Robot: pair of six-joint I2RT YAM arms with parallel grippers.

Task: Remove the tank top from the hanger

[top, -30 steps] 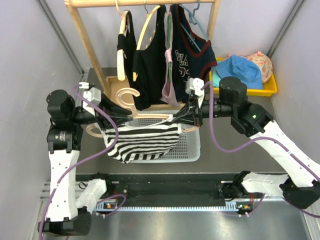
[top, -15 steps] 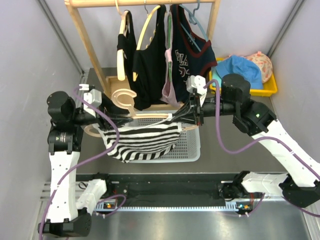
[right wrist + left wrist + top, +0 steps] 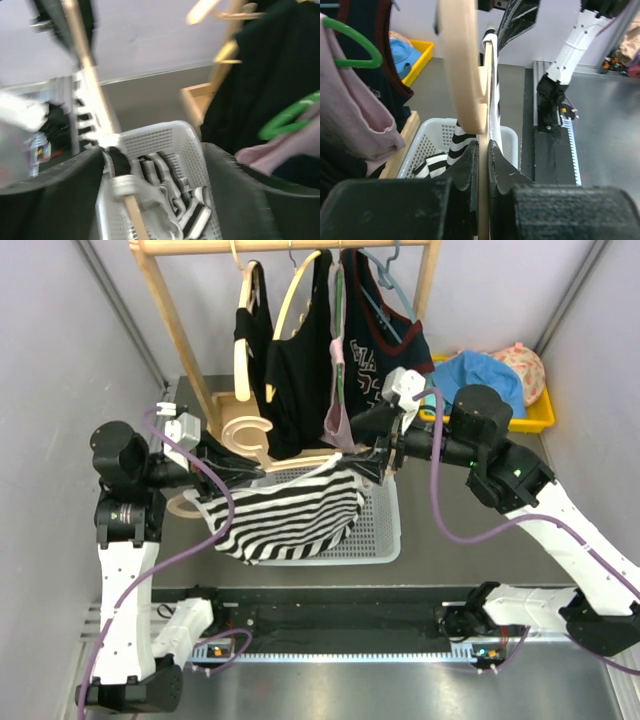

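The black-and-white striped tank top (image 3: pixel 290 518) hangs from a wooden hanger (image 3: pixel 245 440) over a white basket (image 3: pixel 385 535). At the hanger's left part, my left gripper (image 3: pixel 222 476) is shut on the wood. The left wrist view shows both jaws pressed on the thin hanger bar (image 3: pixel 483 165), with the striped cloth (image 3: pixel 456 146) just beyond. My right gripper (image 3: pixel 368 443) stands open just past the tank top's right end, holding nothing. Its wrist view is blurred; between the wide fingers I see the hanger's end (image 3: pixel 134 212), the tank top (image 3: pixel 172 207) and the basket (image 3: pixel 160 137).
A wooden rack (image 3: pixel 170 330) behind the basket carries several dark and pink garments (image 3: pixel 335 360) on hangers, close to my right gripper. A yellow bin (image 3: pixel 535 415) with hats sits at the back right. Grey walls close in on both sides.
My right gripper has opened and lifted up and toward the rack, letting go at the hanger's right end. The left gripper has closed tighter on the hanger.
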